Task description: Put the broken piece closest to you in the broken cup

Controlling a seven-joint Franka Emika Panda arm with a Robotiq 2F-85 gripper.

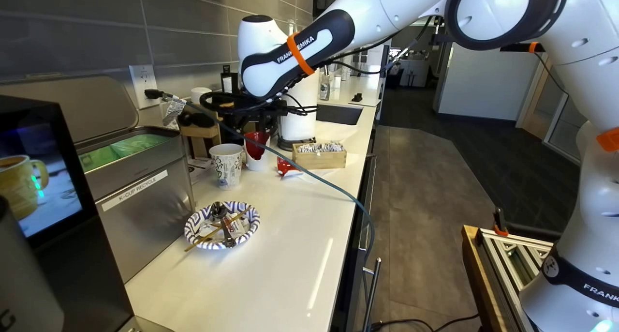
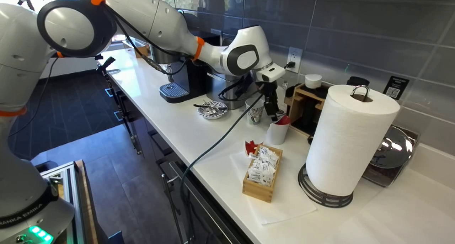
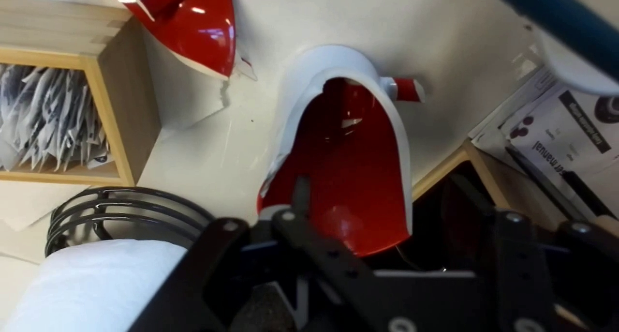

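Currently your gripper (image 3: 382,189) is hanging over the broken cup (image 3: 362,167), fingers (image 3: 301,196) standing apart, hiding some rim; your wrist view is cutting off the broken piece (image 3: 203,32) beside the wooden box (image 3: 130,102).

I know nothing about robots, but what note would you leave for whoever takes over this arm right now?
Fingers: open, by the rim of the broken cup; I see nothing gripped, and contact is unclear.
Cup: standing on the counter, red inside, between the patterned cup and the wooden packet box.
Pieces: a red broken piece lies beside that box, outside the cup.
Done: unclear. A red bit shows inside the cup, perhaps a piece already dropped in, perhaps not.
Left: if it is the piece meant, probably just back away; if not, fetch that piece.
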